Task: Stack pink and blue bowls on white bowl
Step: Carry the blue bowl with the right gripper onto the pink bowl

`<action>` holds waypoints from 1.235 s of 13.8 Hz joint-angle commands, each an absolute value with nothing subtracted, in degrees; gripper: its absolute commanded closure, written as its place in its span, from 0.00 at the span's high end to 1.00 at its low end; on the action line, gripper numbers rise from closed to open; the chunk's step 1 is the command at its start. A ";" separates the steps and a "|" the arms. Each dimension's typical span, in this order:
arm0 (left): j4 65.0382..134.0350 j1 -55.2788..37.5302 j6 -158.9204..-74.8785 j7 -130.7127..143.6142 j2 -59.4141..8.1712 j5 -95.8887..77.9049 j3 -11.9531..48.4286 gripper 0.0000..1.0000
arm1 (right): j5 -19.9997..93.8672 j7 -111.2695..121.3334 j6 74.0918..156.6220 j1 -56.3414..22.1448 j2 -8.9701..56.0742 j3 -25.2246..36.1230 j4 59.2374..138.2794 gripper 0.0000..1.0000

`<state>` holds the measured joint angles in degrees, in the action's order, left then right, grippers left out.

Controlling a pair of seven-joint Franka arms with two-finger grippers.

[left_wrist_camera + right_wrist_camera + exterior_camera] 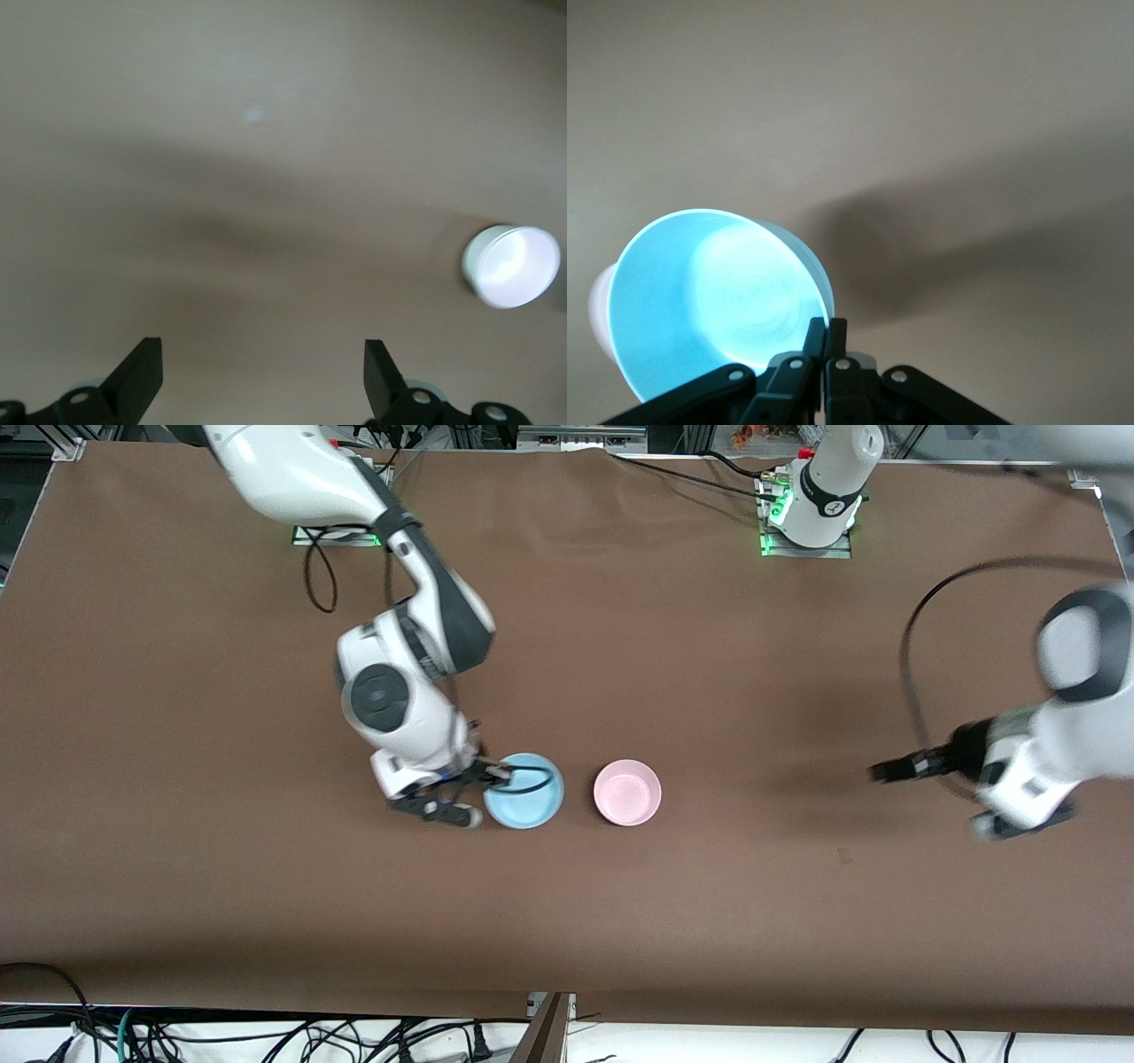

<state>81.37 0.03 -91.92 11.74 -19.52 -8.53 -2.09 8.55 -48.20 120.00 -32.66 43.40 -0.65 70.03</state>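
Note:
My right gripper (pixel 499 774) is shut on the rim of the light blue bowl (pixel 524 793) and holds it well above the table, beside the pink bowl (pixel 627 792). In the right wrist view the gripper (pixel 826 324) pinches the blue bowl's (pixel 709 297) rim, and a pale edge of the pink bowl (pixel 597 305) shows past it. My left gripper (pixel 877 771) is open and empty, up in the air toward the left arm's end of the table (pixel 753 886). Its wrist view shows the open gripper (pixel 263 350) and a washed-out pale bowl (pixel 511 266). No white bowl shows in the front view.
The brown table top (pixel 177 824) holds only the bowls. Cables hang along the table's edge nearest the front camera (pixel 266 1036). The arm bases (pixel 819 505) stand along the edge farthest from that camera.

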 commanded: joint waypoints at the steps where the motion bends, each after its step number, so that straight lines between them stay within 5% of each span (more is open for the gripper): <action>1: 83.67 -0.79 -87.03 11.95 -12.94 -1.77 -0.62 1.00 | 8.88 -59.46 124.33 -37.33 50.35 -0.09 61.97 0.02; 4: 83.41 0.52 -82.81 11.60 -8.36 -1.93 -0.27 1.00 | 8.79 -65.56 135.07 -40.07 54.31 -0.17 60.56 0.02; 17: 79.72 1.23 -81.83 4.83 -10.54 -2.02 -0.35 1.00 | 4.31 -65.30 133.68 -42.54 56.51 0.18 60.73 0.02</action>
<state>81.77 0.86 -82.13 6.18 -8.95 -2.96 -0.51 5.19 -64.81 134.51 -42.12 55.02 -0.30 62.95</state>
